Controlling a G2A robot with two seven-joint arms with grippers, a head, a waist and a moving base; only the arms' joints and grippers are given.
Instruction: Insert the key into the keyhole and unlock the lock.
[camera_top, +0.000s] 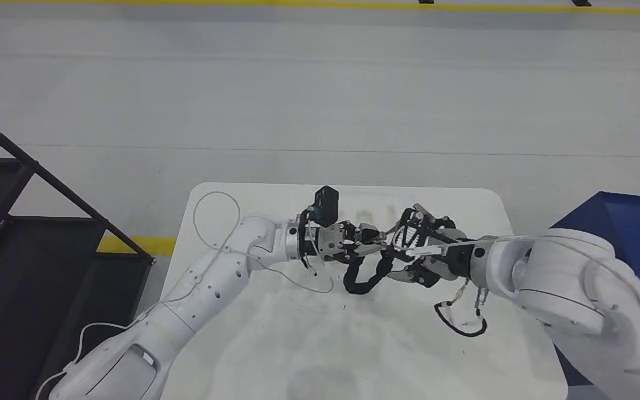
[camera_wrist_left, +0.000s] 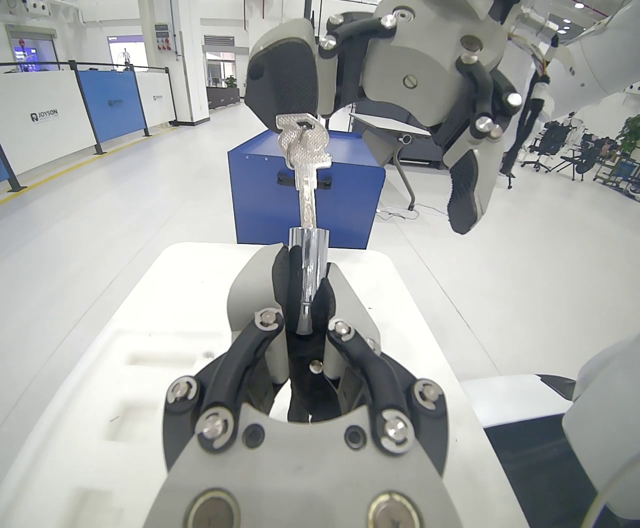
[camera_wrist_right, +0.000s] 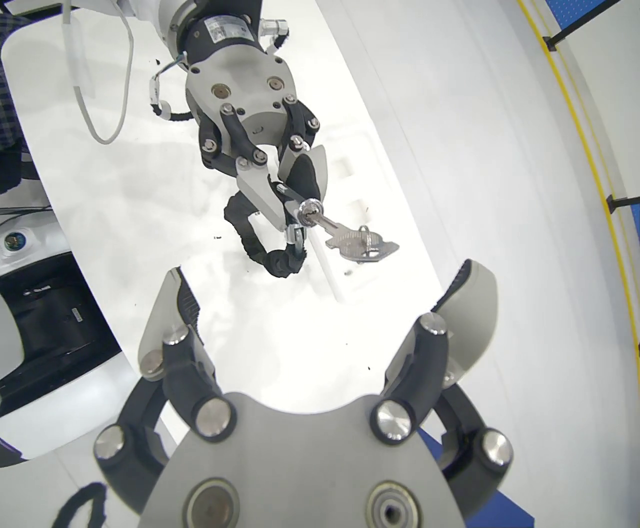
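– Gripping the lock (camera_wrist_left: 310, 250) by its chrome barrel, our left tool (camera_wrist_left: 300, 264) is clenched on it above the white bench (camera_top: 450, 350), agreed?
– Agreed. We see both its dark pads pressed to the barrel's sides, and the lock's black cable (camera_wrist_right: 250, 240) hangs in a loop beneath it.
– And the key (camera_wrist_left: 307, 155)?
– Its blade sits in the keyhole (camera_wrist_right: 311, 212) at the barrel's end, with the flat head sticking out toward our right tool (camera_wrist_right: 322, 280). A small ring passes through the head.
– So is the right tool holding it?
– No, we find its fingers spread wide apart, released, one on each side of the key's head. From the left wrist one pad looks close to the head's edge, but we cannot tell whether they touch.
– What lies under all this?
– The white bench top (camera_wrist_left: 150, 350) with shallow recesses lies below the two tools, and we see a blue cabinet (camera_wrist_left: 260, 200) on the floor beyond the bench's edge
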